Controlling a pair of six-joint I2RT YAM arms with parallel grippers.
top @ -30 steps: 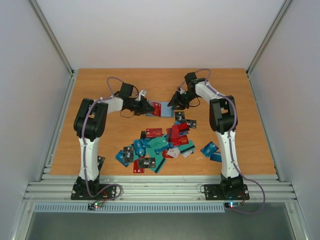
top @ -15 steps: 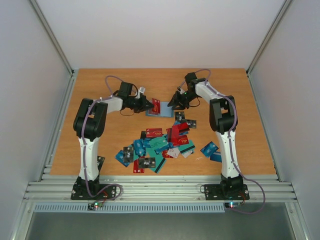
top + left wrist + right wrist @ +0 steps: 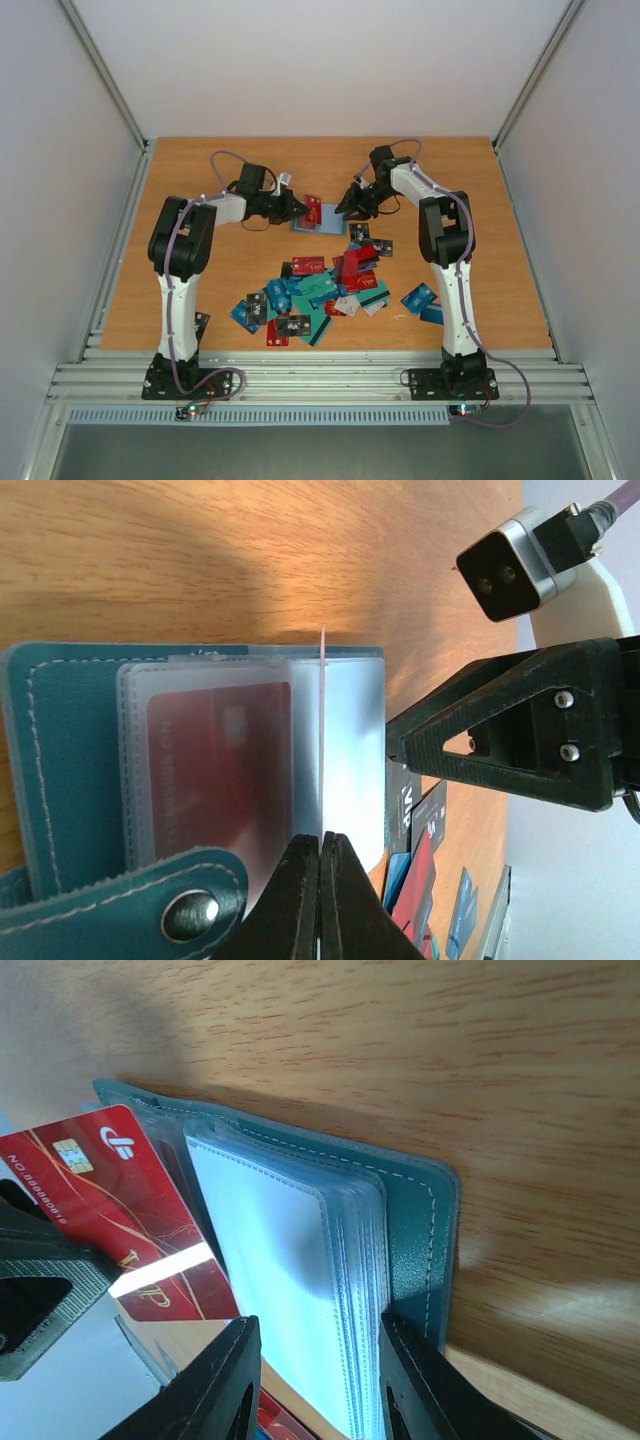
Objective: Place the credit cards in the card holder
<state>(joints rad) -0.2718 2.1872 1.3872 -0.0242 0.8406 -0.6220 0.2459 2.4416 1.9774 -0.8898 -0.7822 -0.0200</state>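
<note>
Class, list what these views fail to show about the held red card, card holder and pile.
Left wrist: red card, pinched in the left gripper, stands edge-on; face unseen.
Right wrist: that gripper hides part of the card's left edge; the frame edge cuts off the sleeves.
Top: card holder too small for detail; pile buries its lower cards.

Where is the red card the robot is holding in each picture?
Top view: red card mid-table, between the arm tips.
Left wrist: edge-on, a thin line above the left pincer.
Right wrist: at the left, face showing.
Shared landmark: the teal card holder beside it.
</note>
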